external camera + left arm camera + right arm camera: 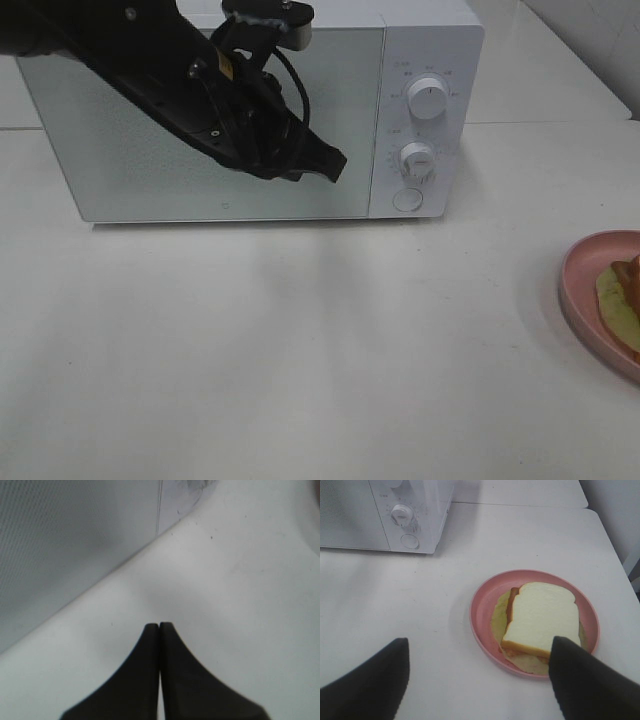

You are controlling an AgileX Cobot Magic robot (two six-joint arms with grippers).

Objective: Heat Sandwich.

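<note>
The sandwich lies on a round pink plate: a white bread slice on top, a red-brown layer and a pale yellow-green layer under it. In the exterior high view only a part of the sandwich and plate shows at the right edge. My right gripper hovers above and beside the plate, open, holding nothing. My left gripper hangs in front of the shut door of the white microwave; in the wrist view the left gripper is shut on nothing above the table.
The microwave has two knobs and a round button on its right panel. The white table stretches in front of it. A wall rises at the far right of the right wrist view.
</note>
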